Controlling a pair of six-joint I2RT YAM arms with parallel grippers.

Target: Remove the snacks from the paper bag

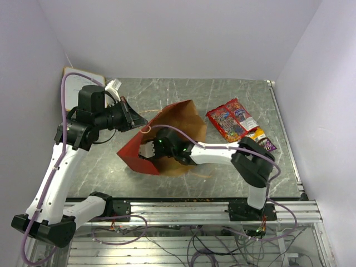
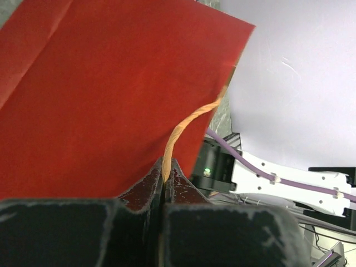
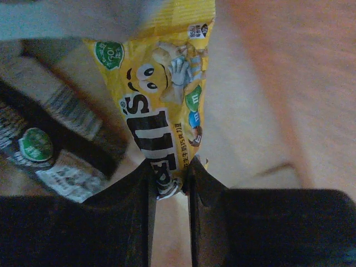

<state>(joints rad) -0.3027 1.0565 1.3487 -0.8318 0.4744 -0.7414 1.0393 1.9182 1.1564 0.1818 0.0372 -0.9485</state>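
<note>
Both grip: left fingers (image 2: 142, 192) pinch the handle (image 2: 183, 125), right fingers (image 3: 133, 203) clamp the yellow packet (image 3: 161, 83).

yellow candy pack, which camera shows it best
The right wrist view: the yellow candy pack sits mid-frame, printing readable, its lower end pinched in the right tool. The top view hides it inside the paper bag. The left wrist view shows only the bag's red outside and a handle in the left tool.
</note>
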